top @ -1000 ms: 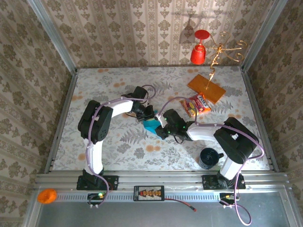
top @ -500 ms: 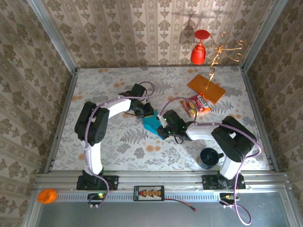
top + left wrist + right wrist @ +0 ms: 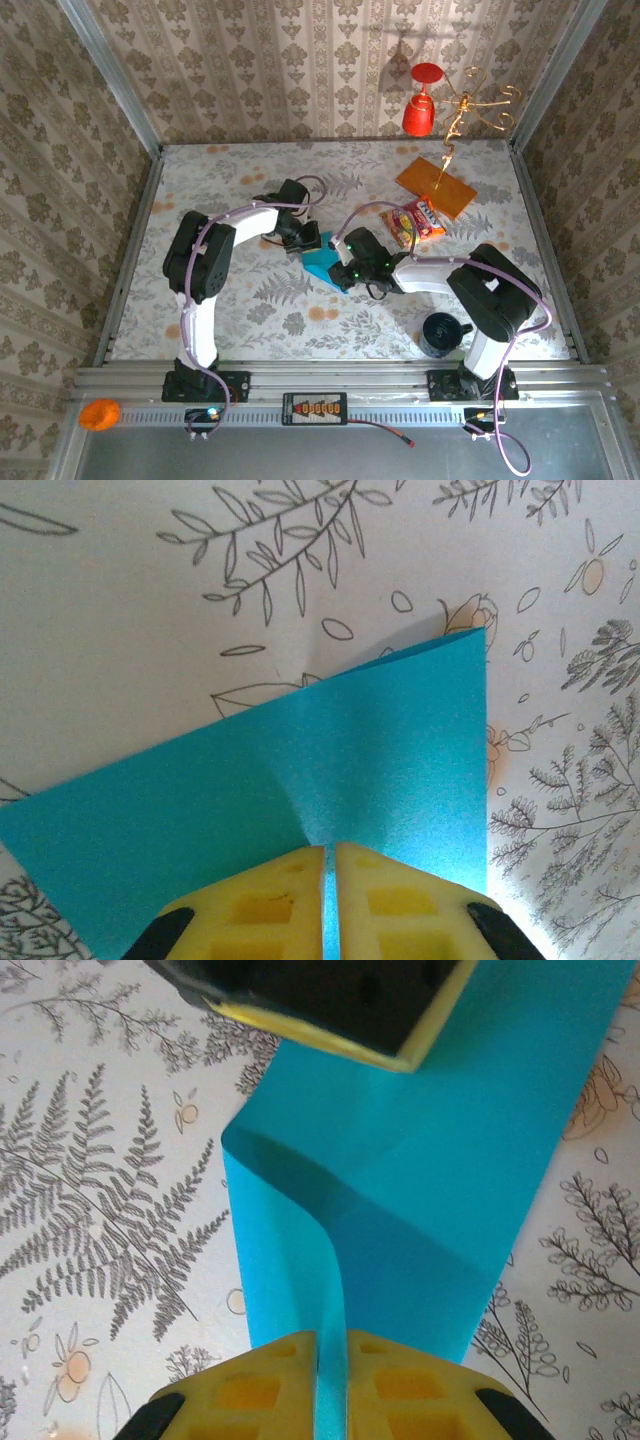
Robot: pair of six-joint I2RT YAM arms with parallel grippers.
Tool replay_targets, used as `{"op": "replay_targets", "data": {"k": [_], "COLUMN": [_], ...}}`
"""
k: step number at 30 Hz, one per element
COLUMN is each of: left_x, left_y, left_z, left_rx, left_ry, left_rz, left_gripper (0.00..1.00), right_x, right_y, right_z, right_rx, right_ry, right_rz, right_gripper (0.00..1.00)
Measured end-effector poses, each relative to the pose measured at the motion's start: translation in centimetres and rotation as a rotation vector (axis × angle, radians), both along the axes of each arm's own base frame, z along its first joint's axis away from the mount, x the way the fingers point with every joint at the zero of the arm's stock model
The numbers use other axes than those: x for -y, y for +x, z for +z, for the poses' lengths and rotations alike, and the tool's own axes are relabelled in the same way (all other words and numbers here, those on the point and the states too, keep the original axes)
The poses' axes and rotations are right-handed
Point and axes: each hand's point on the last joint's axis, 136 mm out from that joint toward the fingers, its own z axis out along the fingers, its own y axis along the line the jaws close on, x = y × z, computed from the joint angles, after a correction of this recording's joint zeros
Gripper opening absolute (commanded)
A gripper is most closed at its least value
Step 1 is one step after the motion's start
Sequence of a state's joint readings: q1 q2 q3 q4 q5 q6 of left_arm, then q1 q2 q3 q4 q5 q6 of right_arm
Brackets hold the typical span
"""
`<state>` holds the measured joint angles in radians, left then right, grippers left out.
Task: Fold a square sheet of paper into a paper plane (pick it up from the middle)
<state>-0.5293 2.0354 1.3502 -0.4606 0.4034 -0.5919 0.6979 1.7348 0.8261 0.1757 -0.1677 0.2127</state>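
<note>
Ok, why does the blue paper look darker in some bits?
Right wrist view: the sheet of paper bends up, so its fold shades a darker band. Left wrist view: a soft shadow follows the crease, and white glare washes the table beside the left gripper.

Top: high at 6 o'clock, looking down over the whole table (image 3: 230, 300), wall (image 3: 300, 70) at 12 o'clock. Wrists: very close, looking past yellow fingers (image 3: 260, 905) onto the sheet (image 3: 380, 780). Shared by all three: sheet, mid-table from above.
</note>
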Motion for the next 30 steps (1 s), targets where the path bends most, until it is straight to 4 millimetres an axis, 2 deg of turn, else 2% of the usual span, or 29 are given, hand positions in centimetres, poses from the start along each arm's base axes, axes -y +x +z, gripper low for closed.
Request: {"op": "replay_targets", "data": {"k": [6,30], "left_x": [0.0,0.7], "left_y": [-0.1,-0.2], "left_z": [0.0,0.0], "left_rx": [0.001,-0.011], "left_ry": [-0.001,-0.028], "left_rz": [-0.014,-0.055], "left_gripper": [0.11,0.10], "right_x": [-0.5,-0.1], "right_y": [0.2,0.6], "right_z": [-0.1,-1.4], "right_rx": [-0.013,-0.044], "right_ry": [0.013,-0.017], "right_rz": [0.012,-0.002], "right_gripper": [0.14,0.15]}}
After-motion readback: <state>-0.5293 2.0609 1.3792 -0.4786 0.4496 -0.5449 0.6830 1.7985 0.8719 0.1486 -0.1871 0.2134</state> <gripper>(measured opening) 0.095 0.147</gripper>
